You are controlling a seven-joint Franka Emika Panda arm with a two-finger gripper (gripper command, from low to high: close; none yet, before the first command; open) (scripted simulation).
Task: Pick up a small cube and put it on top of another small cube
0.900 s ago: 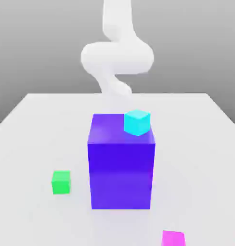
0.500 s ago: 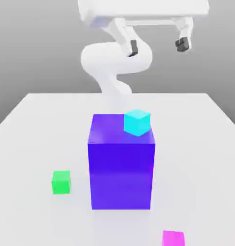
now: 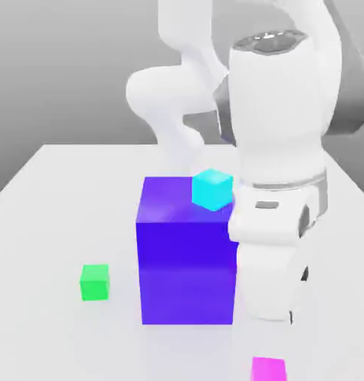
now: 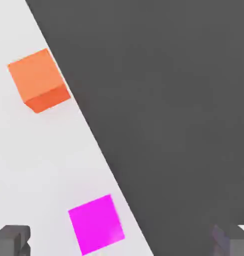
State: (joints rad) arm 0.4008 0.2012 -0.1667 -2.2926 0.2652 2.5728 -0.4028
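As your arm has swung down, gripper [image 4: 121, 240] spread | small plain magenta-pink cube [image 4: 97, 225] below fingertips | grasp next.

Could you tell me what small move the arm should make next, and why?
Probably lower the open gripper straight onto the pink cube. That cube lies free on the table below the two fingers, near the table's edge, and nothing is held yet.

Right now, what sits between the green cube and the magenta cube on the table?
In the exterior view, the blue-purple block with the cyan cube on top stands partly between the green cube and the magenta cube.
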